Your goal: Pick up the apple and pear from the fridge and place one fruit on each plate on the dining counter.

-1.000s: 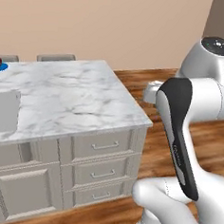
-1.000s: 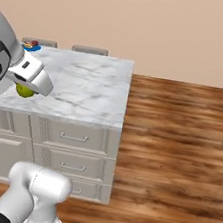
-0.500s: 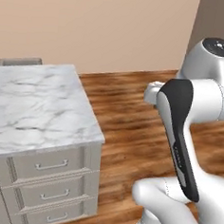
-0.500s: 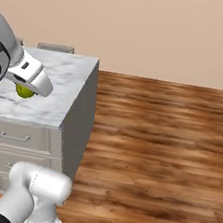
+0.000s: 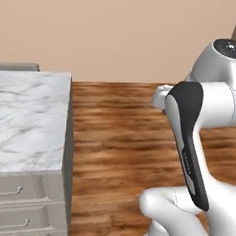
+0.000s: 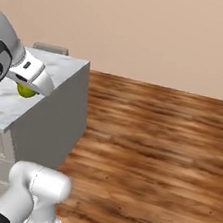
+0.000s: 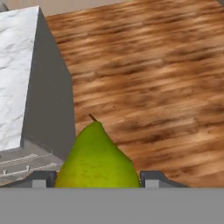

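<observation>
Pear (image 7: 97,158), yellow-green with a short brown stem, clamped between the two dark fingertips (image 7: 43,178), stem end pointing away from the hand. Gripper (image 7: 96,180) closed on it, jaws set about as wide as the fruit. Seen from the right base view as a small yellow-green lump (image 6: 26,91) under the white hand, held in the air in front of the marble top. Dining counter (image 6: 53,72) just beside and behind, its veined white-grey top ending in a grey end panel (image 7: 48,105), drawer fronts with thin handles (image 5: 18,202) on the cabinet face. Brown wood floor (image 6: 152,155) spreading beyond the counter's end toward a plain beige wall (image 5: 122,30).
</observation>
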### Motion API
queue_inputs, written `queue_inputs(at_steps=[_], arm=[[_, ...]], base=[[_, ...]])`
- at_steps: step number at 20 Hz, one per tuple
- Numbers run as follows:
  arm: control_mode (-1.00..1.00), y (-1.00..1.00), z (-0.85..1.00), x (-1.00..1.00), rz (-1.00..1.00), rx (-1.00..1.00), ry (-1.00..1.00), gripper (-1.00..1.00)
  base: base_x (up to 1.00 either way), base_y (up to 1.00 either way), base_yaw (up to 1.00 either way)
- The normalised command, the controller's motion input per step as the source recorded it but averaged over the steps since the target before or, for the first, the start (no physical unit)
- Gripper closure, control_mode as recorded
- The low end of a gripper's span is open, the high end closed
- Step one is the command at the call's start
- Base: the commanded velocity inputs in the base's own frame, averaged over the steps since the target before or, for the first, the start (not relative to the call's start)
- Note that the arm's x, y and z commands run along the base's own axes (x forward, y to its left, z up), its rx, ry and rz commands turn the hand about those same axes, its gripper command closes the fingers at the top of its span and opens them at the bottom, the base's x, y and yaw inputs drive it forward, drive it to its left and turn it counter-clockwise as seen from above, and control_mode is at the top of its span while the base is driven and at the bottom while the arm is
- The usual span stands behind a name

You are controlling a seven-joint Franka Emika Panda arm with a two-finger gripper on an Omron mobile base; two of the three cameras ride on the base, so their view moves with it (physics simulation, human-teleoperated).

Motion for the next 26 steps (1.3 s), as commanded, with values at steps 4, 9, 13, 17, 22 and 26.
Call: queue_inputs(at_steps=[4, 9, 13, 17, 22, 26], arm=[[1.0, 0.0, 0.0, 0.0, 0.0, 0.0, 0.0, 1.0], [1.0, 0.0, 0.0, 0.0, 0.0, 0.0, 0.0, 1.0], [1.0, 0.0, 0.0, 0.0, 0.0, 0.0, 0.0, 1.0], [1.0, 0.0, 0.0, 0.0, 0.0, 0.0, 0.0, 1.0], [1.0, 0.0, 0.0, 0.0, 0.0, 0.0, 0.0, 1.0], [1.0, 0.0, 0.0, 0.0, 0.0, 0.0, 0.0, 1.0]], base=[[0.63, -1.0, 0.26], [0.93, -1.0, 0.07], [1.0, -0.95, 0.04], [1.0, -0.68, 0.19], [0.97, -0.33, 0.25], [0.99, -0.3, 0.55]])
